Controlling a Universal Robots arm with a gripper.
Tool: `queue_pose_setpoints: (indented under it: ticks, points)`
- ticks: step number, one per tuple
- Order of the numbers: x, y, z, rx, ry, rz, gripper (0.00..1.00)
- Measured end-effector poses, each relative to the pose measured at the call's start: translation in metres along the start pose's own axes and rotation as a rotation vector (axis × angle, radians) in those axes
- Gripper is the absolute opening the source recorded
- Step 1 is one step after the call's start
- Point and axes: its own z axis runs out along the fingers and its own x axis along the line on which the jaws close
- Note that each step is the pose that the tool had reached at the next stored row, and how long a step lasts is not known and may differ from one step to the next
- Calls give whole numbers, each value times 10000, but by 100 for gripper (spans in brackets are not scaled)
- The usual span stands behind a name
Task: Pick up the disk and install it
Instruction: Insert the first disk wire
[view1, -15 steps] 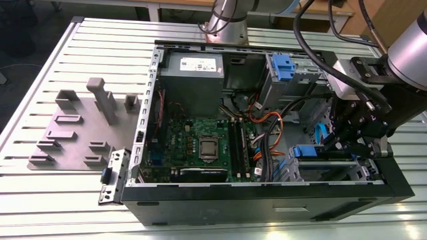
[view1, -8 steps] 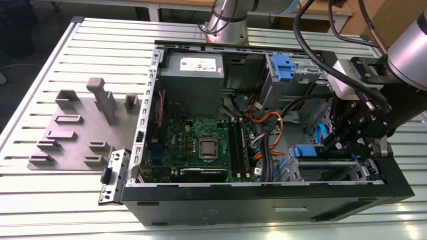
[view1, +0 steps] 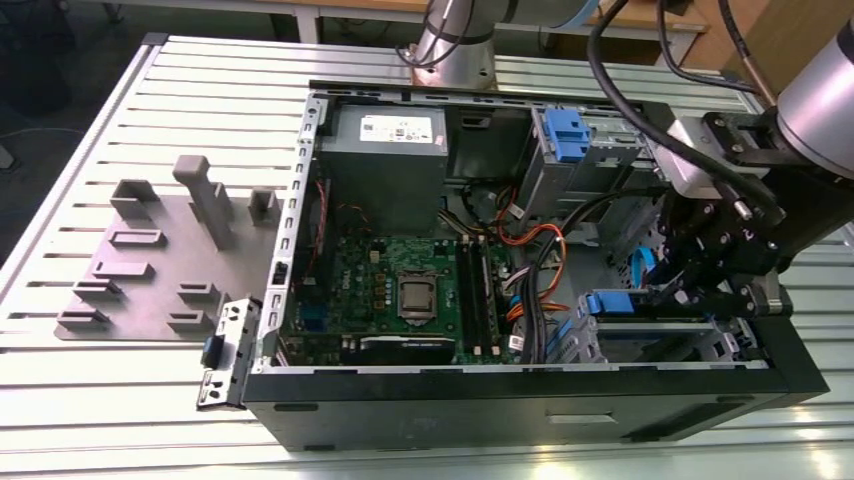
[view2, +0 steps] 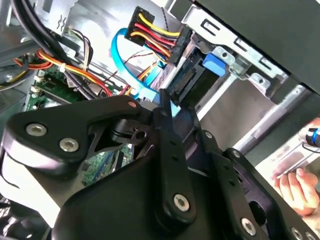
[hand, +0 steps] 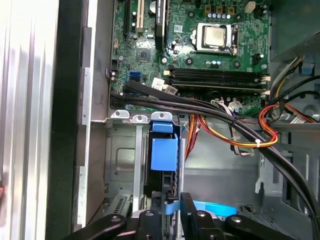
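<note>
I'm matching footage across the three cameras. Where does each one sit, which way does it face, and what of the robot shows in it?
Exterior view: off the arm, above, looking down into the open PC case; the arm and gripper are at its right.
First wrist view: on the arm, looking past the gripper links at the disk in its bay, motherboard beyond.
Second wrist view: on the arm, close behind the gripper, facing cables and the disk.
All share the disk.

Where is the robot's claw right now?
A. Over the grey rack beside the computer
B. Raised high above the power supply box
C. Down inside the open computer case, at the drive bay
C: in the exterior view the claw sits inside the computer case, at the blue-tabbed drive bay.
</note>
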Motion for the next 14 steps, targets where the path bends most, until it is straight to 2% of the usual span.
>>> queue_pose_setpoints:
  ticks: [3,6,11,14]
  points:
    - [-2,3,-102,0,2,0,29]
    - [-2,-7,-108,-1,0,-1,29]
    - [0,-122,-113,-4,3,-1,29]
    - [-1,-125,-113,-5,1,1,29]
